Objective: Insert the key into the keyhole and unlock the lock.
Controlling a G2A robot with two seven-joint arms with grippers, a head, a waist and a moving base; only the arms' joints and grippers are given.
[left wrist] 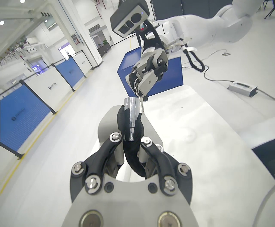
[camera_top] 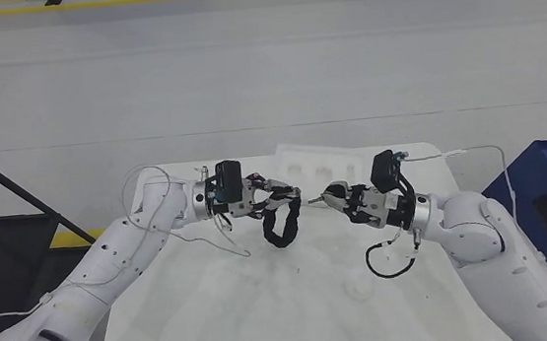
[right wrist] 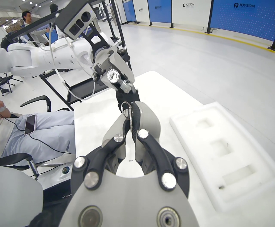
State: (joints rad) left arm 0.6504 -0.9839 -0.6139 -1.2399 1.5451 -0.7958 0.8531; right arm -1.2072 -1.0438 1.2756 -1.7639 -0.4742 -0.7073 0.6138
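Observation:
My left gripper (left wrist: 131,117) is shut on the lock's chrome cylinder (left wrist: 130,120), held above the table. The lock's black cable (camera_top: 282,227) hangs in a loop below it. In the right wrist view the cylinder's round keyhole face (right wrist: 113,75) points toward my right gripper (right wrist: 131,111). That gripper is shut on the key (right wrist: 129,117), whose wire ring (right wrist: 125,105) sticks out past the fingers. In the top view the right gripper (camera_top: 328,198) faces the left gripper (camera_top: 281,199) with a small gap between key and lock. The key sits just outside the cylinder's end.
A white foam tray (right wrist: 214,139) with several rectangular recesses lies on the white table (camera_top: 267,310) at its far side, behind the grippers. A seated person's legs are beside the table's edge in the right wrist view. A black frame stands past the table's left side.

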